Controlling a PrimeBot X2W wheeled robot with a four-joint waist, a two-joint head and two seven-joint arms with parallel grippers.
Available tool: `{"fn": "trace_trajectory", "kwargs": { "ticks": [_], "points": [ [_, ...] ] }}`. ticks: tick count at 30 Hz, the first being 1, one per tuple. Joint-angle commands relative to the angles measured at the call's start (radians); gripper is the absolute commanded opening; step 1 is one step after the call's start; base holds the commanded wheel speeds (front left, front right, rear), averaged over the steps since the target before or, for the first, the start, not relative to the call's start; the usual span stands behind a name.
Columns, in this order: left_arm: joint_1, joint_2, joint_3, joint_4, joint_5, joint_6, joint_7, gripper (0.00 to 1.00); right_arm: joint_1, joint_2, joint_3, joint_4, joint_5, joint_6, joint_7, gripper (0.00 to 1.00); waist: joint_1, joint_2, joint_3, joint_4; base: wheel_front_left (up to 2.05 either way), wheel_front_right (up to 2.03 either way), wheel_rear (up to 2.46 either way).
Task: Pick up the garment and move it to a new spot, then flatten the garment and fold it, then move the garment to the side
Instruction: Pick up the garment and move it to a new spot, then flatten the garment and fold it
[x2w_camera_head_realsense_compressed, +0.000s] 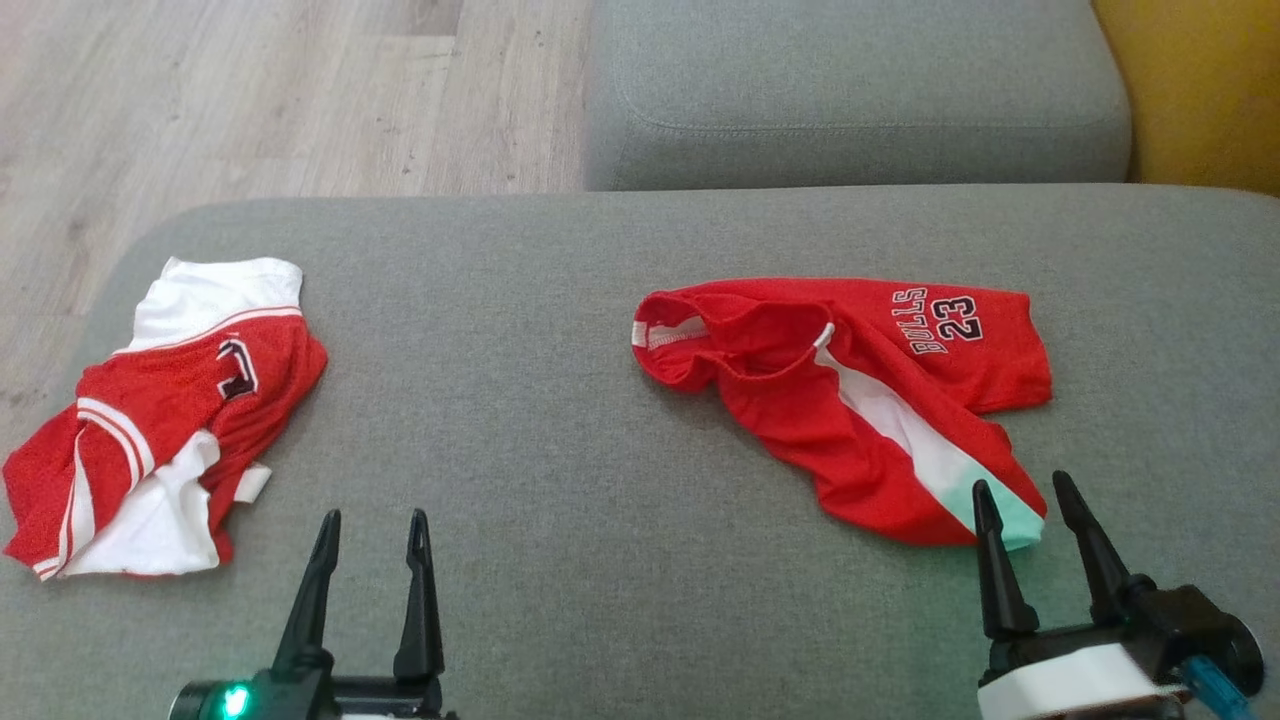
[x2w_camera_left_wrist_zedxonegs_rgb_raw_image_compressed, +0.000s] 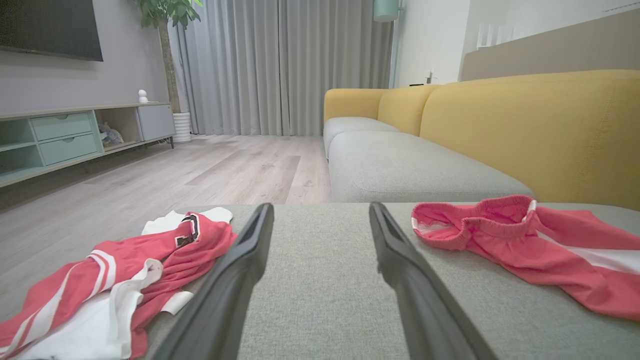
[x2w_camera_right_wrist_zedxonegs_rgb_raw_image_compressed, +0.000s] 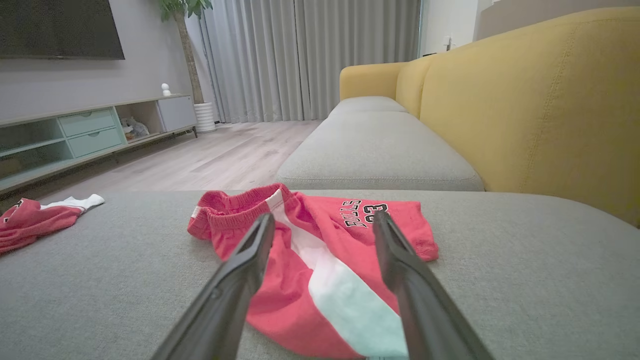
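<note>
**A:** What could go wrong from here?

**B:** Mostly a bad grab. The red Bulls shorts lie crumpled on the grey sofa seat, with the waistband rolled over and one leg twisted across the other. A pinch that catches only the top layer would lift them in a bunch, and flattening would be harder afterwards. There's also a red-and-white jersey at the seat's left edge, right above the wooden floor. A careless sweep that way could push it off.

**A:** Which garment is it after?

**B:** I'd guess the shorts, though the task doesn't name one.

**A:** And the pincers?

**B:** Both stand wide and hold nothing. The right pincer points at the near leg hem, and the white side stripe runs between its fingers in the wrist view. I can't tell whether it touches the cloth. The left pincer hovers over bare cushion, with the jersey just off to its left and the shorts well apart on its right.
</note>
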Motion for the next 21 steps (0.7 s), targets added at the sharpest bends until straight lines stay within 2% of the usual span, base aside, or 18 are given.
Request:
{"fn": "trace_trajectory", "kwargs": {
  "ticks": [1, 9, 21],
  "points": [
    [-0.036, -0.006, 0.030, -0.035, 0.012, -0.004, -0.009, 1.00, -0.023, -0.005, 0.025, -0.034, -0.005, 0.007, -0.003, 1.00, 0.0003, -0.0001, 0.001, 0.000, 0.00, 0.00, 0.00],
    [-0.034, -0.007, 0.030, -0.036, 0.050, -0.013, -0.009, 1.00, -0.023, -0.005, 0.034, -0.030, -0.008, 0.007, -0.003, 1.00, 0.0003, -0.0001, 0.005, -0.008, 0.00, 0.00, 0.00],
    [-0.037, -0.007, 0.025, -0.033, 0.048, 0.009, -0.009, 1.00, -0.029, -0.005, 0.038, -0.030, -0.010, 0.007, -0.003, 1.00, 0.0003, -0.0001, 0.009, -0.020, 0.00, 0.00, 0.00]
  ]
}}
